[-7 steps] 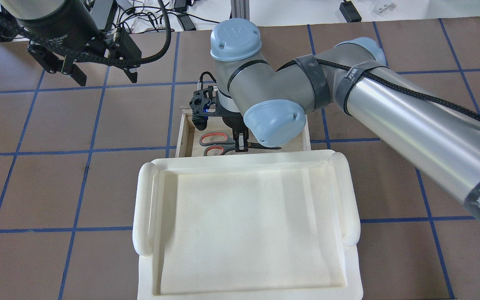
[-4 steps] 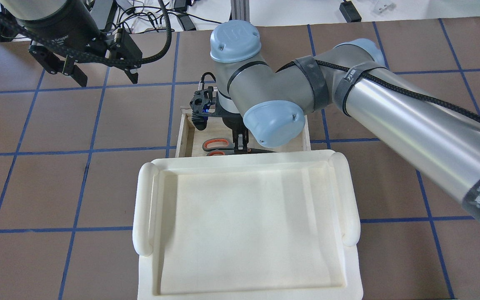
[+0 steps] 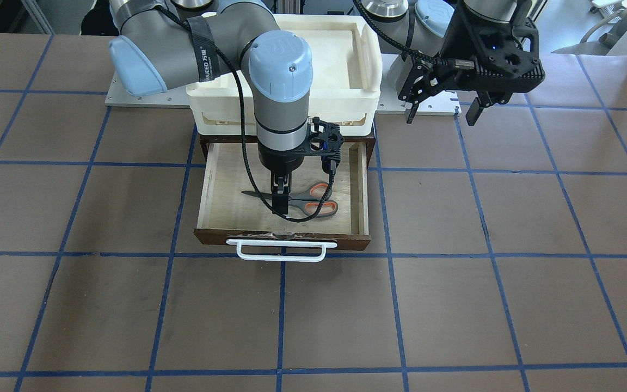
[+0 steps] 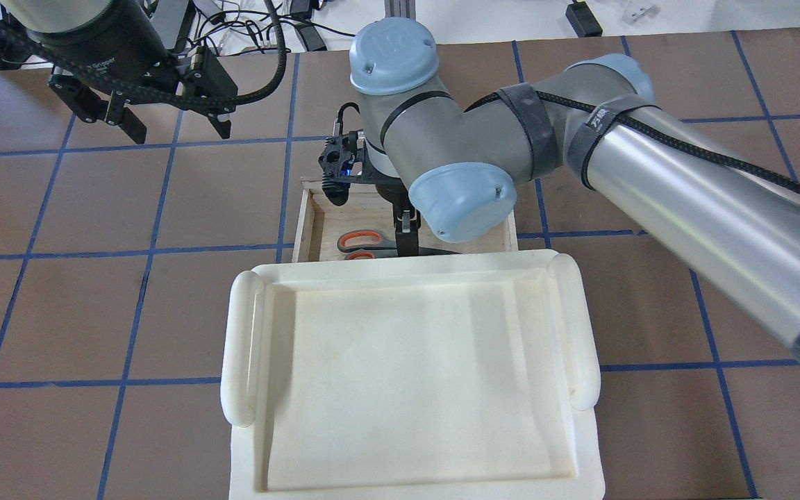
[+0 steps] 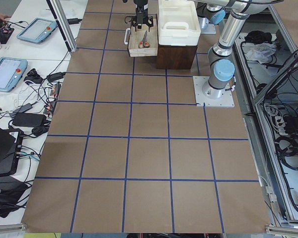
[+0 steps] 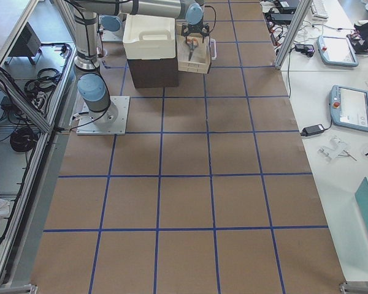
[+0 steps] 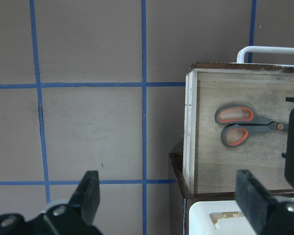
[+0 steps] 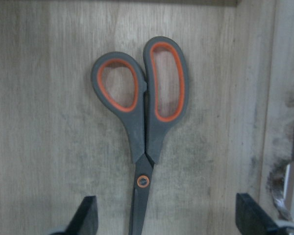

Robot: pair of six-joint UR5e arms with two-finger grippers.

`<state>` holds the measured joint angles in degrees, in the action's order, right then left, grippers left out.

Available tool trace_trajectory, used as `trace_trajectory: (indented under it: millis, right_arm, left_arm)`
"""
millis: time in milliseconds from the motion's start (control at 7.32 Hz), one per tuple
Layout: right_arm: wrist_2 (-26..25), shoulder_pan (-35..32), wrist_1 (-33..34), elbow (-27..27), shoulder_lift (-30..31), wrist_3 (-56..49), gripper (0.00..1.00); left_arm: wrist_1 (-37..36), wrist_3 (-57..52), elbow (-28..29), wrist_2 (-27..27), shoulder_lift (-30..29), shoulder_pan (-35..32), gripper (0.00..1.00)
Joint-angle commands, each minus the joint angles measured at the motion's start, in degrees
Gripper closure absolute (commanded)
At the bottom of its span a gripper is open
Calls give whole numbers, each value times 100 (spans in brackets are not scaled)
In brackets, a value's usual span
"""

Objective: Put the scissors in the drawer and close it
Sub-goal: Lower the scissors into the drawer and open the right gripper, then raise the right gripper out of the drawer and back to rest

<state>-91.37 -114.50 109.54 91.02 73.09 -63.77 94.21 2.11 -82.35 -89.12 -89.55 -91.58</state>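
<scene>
Grey-bladed, orange-looped scissors (image 8: 139, 144) lie flat inside the shallow plywood drawer (image 3: 221, 207); my right gripper (image 8: 167, 218) hovers over them, fingers spread wide, leaving them free for the closing push.

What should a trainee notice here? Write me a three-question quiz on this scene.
1. True or false: the scissors lie on the floor of the drawer.
2. Pick one. The right gripper is: A) shut on the scissors, B) open above the scissors, C) shut on nothing.
3. Short answer: is the drawer open or closed?

Key: 1 true; 2 B; 3 open.
</scene>
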Motion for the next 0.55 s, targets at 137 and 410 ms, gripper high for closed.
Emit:
trace_trajectory:
  millis: [137,410]
  right_arm:
    - [-136,278,51,4,581,1161,0]
    - [-92,821,-264,13,1047,1714,0]
  left_arm:
    - [-208,0,52,166,-142,9,0]
    - [-393,0,52,185,-255,0,0]
